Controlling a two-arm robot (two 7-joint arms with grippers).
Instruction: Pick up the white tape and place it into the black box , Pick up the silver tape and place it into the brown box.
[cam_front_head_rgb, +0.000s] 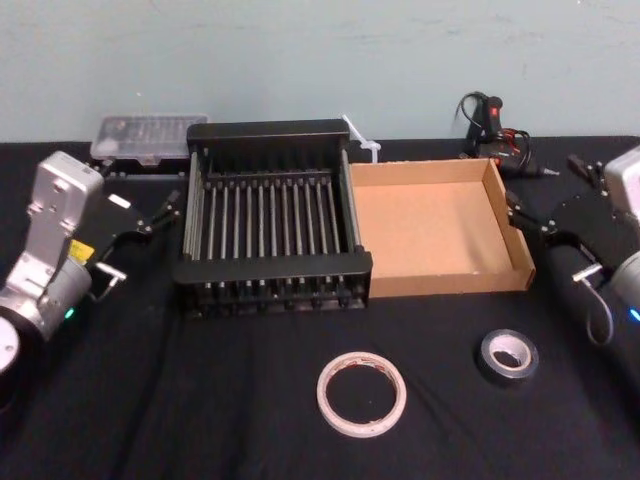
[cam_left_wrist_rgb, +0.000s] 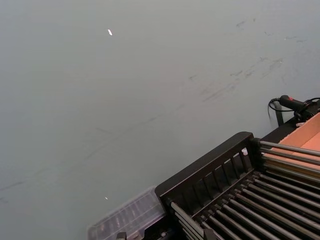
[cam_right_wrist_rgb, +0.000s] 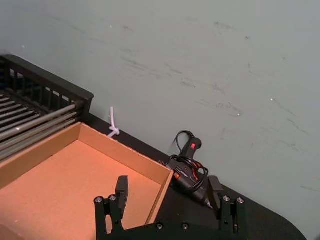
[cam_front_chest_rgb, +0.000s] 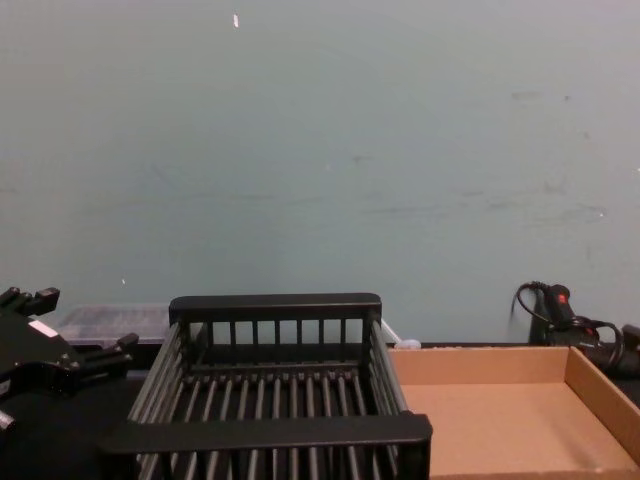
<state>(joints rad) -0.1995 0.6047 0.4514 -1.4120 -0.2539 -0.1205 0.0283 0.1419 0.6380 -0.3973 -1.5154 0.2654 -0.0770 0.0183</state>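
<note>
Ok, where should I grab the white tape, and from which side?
Pinch the ring wall of the white tape. It lies flat on the table with its hole up and nothing touching it, so probably come straight down from above, with one of the jaws inside the hole and one outside.

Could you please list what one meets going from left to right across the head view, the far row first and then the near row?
Far row: left claw → black box → brown box → right claw. Near row: white tape → silver tape.
</note>
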